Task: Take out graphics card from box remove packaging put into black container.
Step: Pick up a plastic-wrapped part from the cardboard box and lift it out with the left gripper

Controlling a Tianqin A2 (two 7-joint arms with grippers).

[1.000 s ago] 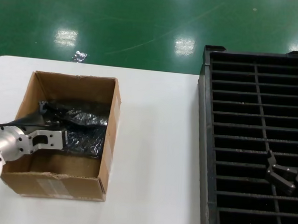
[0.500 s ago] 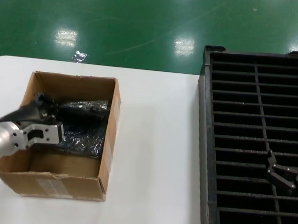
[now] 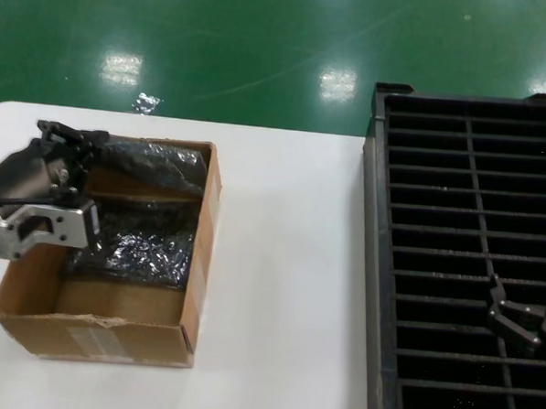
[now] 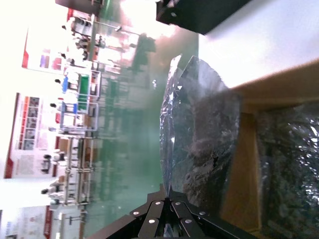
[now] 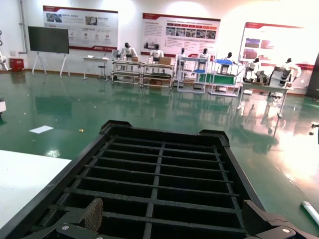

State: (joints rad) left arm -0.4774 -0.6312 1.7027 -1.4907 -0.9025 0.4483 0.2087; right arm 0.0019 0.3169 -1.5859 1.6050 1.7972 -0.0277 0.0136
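Now left pincer (image 3: 67, 148) has lifted bagged card (image 3: 151, 166) above box (image 3: 111, 329)

I stand in a big industrial hall — a robot test or demonstration floor, by the look of it. Glossy green floor (image 3: 263, 48) mirrors the ceiling lights. Across the room, white humanoid robots (image 5: 157, 52) line up at workbenches (image 5: 144, 69) — printed display boards (image 5: 180, 32) and a dark screen (image 5: 48, 40) cover the wall behind them.
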